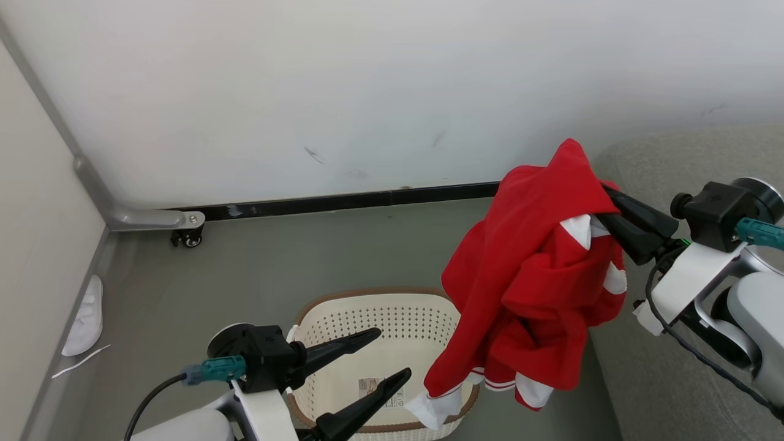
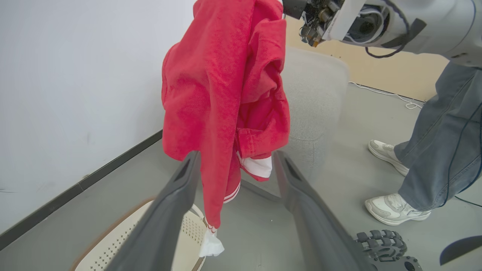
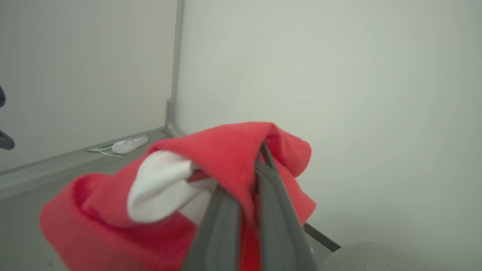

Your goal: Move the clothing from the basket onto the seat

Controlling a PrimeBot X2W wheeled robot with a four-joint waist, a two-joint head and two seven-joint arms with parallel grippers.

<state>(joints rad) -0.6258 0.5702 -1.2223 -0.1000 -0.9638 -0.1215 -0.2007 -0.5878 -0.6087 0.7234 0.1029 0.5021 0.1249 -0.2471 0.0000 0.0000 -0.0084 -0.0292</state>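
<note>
Scuffed white wall, black skirting, grey floor, beige partition on a small castor

basket on floor, clothing above its R edge, seat to R, wall behind, slipper far L

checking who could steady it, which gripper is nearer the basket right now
Left. The left gripper hangs open over the basket, fingertips above its inside. The right gripper is raised off to the side by the seat, shut on the clothing.
</note>
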